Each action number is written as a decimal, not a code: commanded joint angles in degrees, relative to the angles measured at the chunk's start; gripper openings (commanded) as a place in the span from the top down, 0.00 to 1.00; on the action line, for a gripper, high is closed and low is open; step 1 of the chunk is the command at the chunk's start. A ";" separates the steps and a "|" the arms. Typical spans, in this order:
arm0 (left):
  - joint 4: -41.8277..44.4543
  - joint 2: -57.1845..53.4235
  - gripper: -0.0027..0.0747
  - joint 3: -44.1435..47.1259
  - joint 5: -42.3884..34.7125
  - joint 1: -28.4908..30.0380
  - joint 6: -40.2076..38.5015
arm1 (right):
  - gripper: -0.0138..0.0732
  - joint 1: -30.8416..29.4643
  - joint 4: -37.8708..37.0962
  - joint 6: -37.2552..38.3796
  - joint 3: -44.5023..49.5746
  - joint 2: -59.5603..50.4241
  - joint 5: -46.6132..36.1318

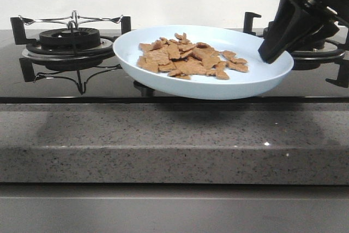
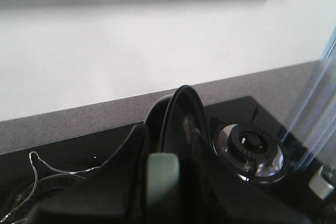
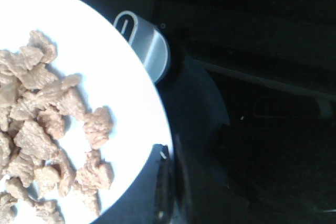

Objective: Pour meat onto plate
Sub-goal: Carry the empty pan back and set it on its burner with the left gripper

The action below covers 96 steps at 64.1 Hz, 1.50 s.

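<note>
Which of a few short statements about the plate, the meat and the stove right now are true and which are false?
1. The meat lies on the plate. True.
2. The plate is dark red. False: it is pale blue.
3. The right tool grips the plate at its right rim. True: the front view shows its fingers closed over the edge.
4. A frying pan sits on the left burner. False: that burner is bare in the front view.
5. The meat is spread over the stove top. False: the pieces shown are heaped on the plate.
6. The plate sits level. False: its left side is higher.
</note>
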 commanded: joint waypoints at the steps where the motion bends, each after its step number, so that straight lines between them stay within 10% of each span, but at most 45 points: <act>1: -21.74 1.46 0.99 -1.95 -1.44 10.56 7.79 | 0.86 0.21 2.23 -0.51 -1.64 -1.77 -0.97; 21: -51.21 16.76 0.99 -1.95 14.27 32.02 12.45 | 0.86 0.21 2.23 -0.51 -1.64 -1.77 -0.97; 96: -60.19 39.43 0.99 -1.95 15.50 33.14 11.90 | 0.86 0.21 2.23 -0.51 -1.64 -1.77 -0.97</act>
